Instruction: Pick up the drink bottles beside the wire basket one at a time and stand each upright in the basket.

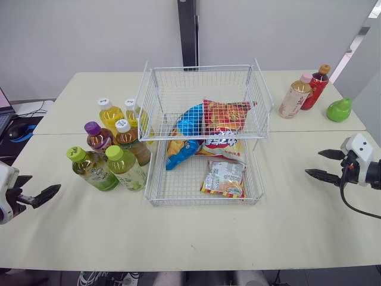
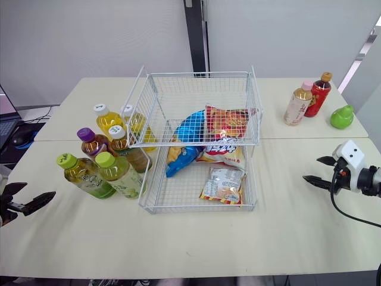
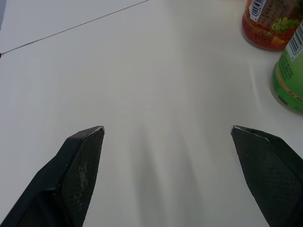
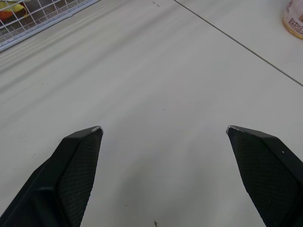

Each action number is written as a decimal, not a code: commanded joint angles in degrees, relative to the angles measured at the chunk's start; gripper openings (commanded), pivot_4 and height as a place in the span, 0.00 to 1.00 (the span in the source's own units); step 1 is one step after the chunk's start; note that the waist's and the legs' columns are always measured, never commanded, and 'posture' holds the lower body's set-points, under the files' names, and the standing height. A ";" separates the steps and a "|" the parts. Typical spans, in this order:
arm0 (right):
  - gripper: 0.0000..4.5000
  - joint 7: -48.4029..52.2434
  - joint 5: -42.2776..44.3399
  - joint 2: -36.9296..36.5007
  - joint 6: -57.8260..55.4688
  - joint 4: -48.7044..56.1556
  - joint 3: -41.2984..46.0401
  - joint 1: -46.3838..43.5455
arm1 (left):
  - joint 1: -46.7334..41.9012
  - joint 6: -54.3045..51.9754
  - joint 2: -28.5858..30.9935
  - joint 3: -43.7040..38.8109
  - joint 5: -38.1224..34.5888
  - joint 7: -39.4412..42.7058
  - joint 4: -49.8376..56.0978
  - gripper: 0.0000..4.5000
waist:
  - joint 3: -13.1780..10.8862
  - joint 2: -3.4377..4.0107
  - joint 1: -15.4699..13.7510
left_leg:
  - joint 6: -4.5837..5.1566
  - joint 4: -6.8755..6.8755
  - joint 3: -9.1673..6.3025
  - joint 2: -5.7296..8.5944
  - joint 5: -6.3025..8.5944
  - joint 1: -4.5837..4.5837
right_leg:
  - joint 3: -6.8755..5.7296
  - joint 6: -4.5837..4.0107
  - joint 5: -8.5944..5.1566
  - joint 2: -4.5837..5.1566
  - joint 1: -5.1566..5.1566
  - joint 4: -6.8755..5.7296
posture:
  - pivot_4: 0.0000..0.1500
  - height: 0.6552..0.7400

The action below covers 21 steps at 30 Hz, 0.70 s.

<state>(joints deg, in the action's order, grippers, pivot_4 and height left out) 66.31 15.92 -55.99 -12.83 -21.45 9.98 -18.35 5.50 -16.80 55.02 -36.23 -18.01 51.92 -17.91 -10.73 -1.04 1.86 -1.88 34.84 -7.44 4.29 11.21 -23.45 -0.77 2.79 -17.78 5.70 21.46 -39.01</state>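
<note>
A two-tier white wire basket point(image 1: 202, 201) stands mid-table. Left of it, several drink bottles stand in a cluster: two green-capped ones point(image 1: 90, 169) point(image 1: 127, 168) in front, a purple-capped one point(image 1: 97, 136), a white-capped tea point(image 1: 131, 141), and two yellow ones point(image 1: 110, 114) behind. A beige pink-capped bottle point(image 1: 294, 99) and a dark red bottle point(image 1: 316, 87) stand at the back right. My left gripper point(image 1: 45, 182) is open and holds nothing, near the front left edge, short of the green-capped bottles point(image 3: 289, 73). My right gripper point(image 1: 312, 162) is open over bare table, right of the basket point(image 4: 38, 19).
Snack bags point(image 1: 221, 138) lie in the basket's lower tier, some seen through the upper one. A green pear-shaped object point(image 1: 339, 110) sits by the two back-right bottles. A seam point(image 4: 236, 43) crosses the tabletop. Dark gear point(image 1: 18, 131) lies off the table's left side.
</note>
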 commanded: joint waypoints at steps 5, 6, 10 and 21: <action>1.00 -2.83 1.39 0.68 2.77 0.51 4.25 -0.69 | -3.11 0.13 1.91 -2.55 -2.64 1.64 -3.45 0.99 | 0.00 0.00 -0.01 | 0.00 0.00 0.00 0.00 0.00 0.00 | -0.02 0.00 0.01 -0.14 0.00 -0.01 | 1.00 0.95; 1.00 -3.79 1.07 0.90 3.74 0.00 4.61 -1.06 | -3.65 0.65 1.85 -2.95 -2.88 1.51 -4.08 0.99 | 0.00 0.00 -0.01 | 0.00 0.01 0.00 0.00 0.00 0.00 | -0.02 0.01 0.01 -0.19 0.00 -0.01 | 1.00 0.95; 1.00 -5.85 -0.39 0.84 6.83 -2.17 4.65 -1.43 | -4.10 -1.77 2.95 -2.81 -2.83 0.99 -5.96 0.99 | 0.00 0.00 0.06 | 0.00 0.01 0.04 0.00 0.00 0.02 | 0.00 0.02 0.03 -0.21 0.00 -0.01 | 1.00 0.95; 1.00 -3.92 2.10 0.51 6.72 -2.58 5.71 -0.96 | -2.93 0.93 1.74 -4.94 -5.26 2.76 -5.31 0.99 | 0.01 0.00 0.05 | 0.00 0.01 0.08 -0.03 0.00 0.04 | 0.06 0.00 0.09 -0.24 0.00 -0.02 | 1.00 0.95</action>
<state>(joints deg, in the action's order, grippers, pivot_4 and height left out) 62.18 17.01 -54.80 -6.60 -25.14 13.73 -19.06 2.20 -16.50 56.86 -38.76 -22.12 54.60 -24.76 -10.73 -1.04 1.91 -1.88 34.85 -7.35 4.26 11.21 -23.40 -0.70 2.79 -17.69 5.45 21.46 -39.03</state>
